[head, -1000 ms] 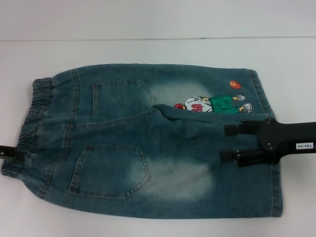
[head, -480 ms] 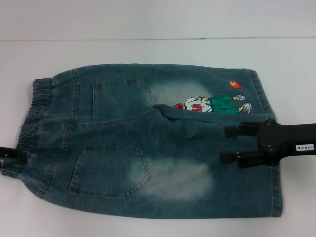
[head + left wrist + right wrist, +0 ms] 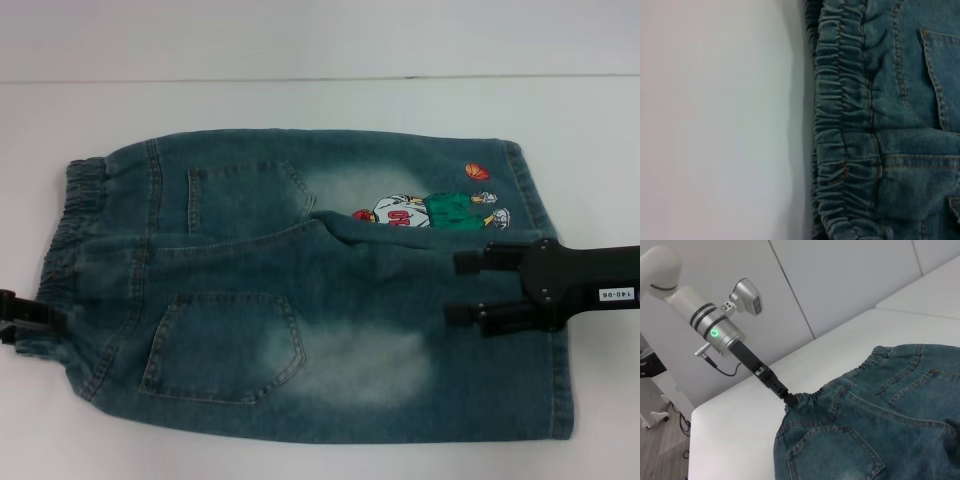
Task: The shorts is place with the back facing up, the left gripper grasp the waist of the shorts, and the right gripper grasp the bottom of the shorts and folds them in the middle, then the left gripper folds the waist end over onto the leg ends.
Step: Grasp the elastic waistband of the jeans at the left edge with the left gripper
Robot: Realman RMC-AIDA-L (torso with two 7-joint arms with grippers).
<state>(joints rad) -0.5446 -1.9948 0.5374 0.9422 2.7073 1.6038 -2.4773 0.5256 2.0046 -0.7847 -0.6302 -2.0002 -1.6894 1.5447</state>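
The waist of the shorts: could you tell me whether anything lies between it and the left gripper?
Nothing visible does. The left gripper is already at the edge of the waist of the shorts, with only bare table around it.

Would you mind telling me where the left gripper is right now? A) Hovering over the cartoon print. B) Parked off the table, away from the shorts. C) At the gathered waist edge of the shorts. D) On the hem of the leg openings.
C: the left gripper sits at the wrinkly elastic waist of the shorts, and the right wrist view shows its tip meeting that gathered band.
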